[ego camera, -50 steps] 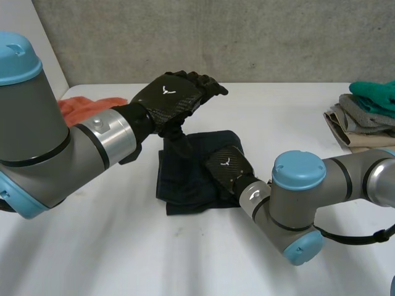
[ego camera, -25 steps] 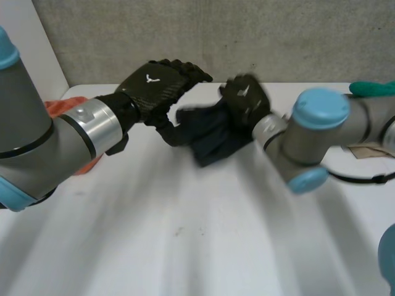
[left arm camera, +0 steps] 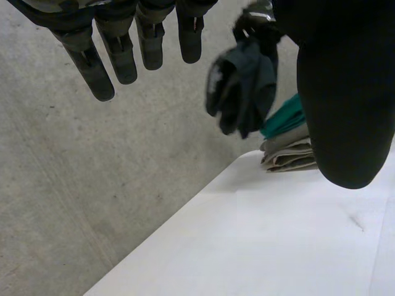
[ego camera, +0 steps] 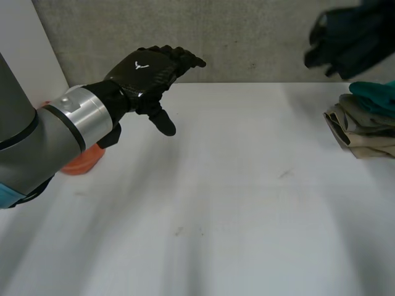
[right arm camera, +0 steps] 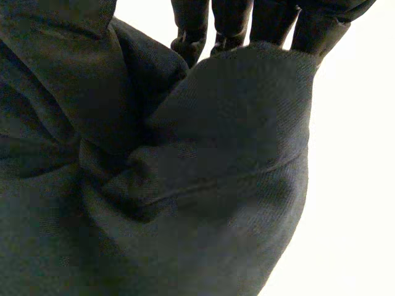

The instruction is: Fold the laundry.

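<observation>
At left, beside the orange cloth (ego camera: 79, 164), we see the left hand (ego camera: 148, 68) hovering, fingers straight and empty. At right, the right hand (right arm camera: 229, 18) clutches the dark cloth (right arm camera: 203, 185) in the air above the pile of folded laundry (ego camera: 361, 126). We judge the stacking step to be in hand; next, the cloth needs lowering flat onto that pile.

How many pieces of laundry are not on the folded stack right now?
2. A dark cloth in the right hand above the stack, and an orange cloth behind the left arm; that arm may hide more.
</observation>
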Action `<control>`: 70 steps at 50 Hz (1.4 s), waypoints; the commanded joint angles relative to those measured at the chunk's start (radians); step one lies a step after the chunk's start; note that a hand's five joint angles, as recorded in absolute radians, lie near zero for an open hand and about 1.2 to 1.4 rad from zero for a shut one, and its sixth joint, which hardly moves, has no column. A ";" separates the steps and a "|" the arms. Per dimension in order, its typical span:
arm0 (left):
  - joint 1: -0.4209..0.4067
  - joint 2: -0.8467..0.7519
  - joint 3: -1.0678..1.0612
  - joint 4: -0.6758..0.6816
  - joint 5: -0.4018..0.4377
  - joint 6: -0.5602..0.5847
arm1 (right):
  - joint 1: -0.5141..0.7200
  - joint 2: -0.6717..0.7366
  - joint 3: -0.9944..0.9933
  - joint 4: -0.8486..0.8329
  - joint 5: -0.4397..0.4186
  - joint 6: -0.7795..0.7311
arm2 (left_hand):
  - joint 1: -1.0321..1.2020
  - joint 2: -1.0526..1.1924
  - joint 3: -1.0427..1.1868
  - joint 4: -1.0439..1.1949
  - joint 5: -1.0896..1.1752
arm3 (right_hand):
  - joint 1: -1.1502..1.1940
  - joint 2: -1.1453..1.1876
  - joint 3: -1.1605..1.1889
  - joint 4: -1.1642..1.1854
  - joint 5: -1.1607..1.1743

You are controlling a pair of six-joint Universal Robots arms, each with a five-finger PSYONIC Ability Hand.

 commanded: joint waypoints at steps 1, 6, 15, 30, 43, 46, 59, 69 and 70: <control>-0.026 -0.009 -0.012 0.000 -0.021 0.001 | -0.146 0.013 0.211 -0.073 -0.108 0.038 | 0.038 0.029 0.023 0.029 0.011 | 0.449 0.238 0.210 0.207 0.375; -0.031 -0.009 -0.020 0.000 -0.026 0.002 | -0.206 -0.052 0.392 -0.158 -0.162 0.044 | 0.038 0.029 0.023 0.029 0.011 | 0.449 0.238 0.210 0.207 0.375; -0.031 -0.003 -0.015 0.002 -0.026 0.002 | -0.263 -0.206 0.531 -0.189 -0.199 0.140 | 0.038 0.029 0.023 0.029 0.011 | 0.449 0.238 0.210 0.207 0.375; -0.057 0.003 -0.030 0.000 -0.026 0.001 | -0.326 -0.257 0.661 -0.244 -0.260 0.168 | 0.038 0.029 0.023 0.029 0.011 | 0.449 0.238 0.210 0.207 0.375; -0.063 0.009 -0.052 -0.001 -0.027 -0.001 | -0.380 -0.259 0.843 -0.254 -0.317 -0.019 | 0.026 0.017 0.011 0.017 -0.001 | 0.449 0.238 0.210 0.207 0.375; -0.072 0.021 -0.052 -0.001 -0.026 -0.001 | -0.381 -0.265 0.873 -0.254 -0.317 -0.022 | 0.020 0.011 0.005 0.011 -0.007 | 0.449 0.238 0.210 0.207 0.375; -0.074 0.032 -0.052 0.000 -0.026 0.001 | -0.450 -0.397 0.981 -0.119 -0.291 -0.007 | 0.020 0.011 0.005 0.011 -0.007 | -0.773 -0.984 -1.011 -1.014 -0.847; -0.072 0.031 -0.044 0.000 -0.023 -0.001 | -0.605 -0.541 1.044 0.140 -0.300 -0.019 | 0.018 0.008 0.002 0.008 -0.010 | -0.773 -0.984 -1.011 -1.014 -0.847; -0.072 0.031 -0.044 0.000 -0.023 -0.001 | -0.620 -0.552 1.040 0.162 -0.301 -0.019 | 0.018 0.008 0.002 0.008 -0.010 | -0.773 -0.984 -1.011 -1.014 -0.847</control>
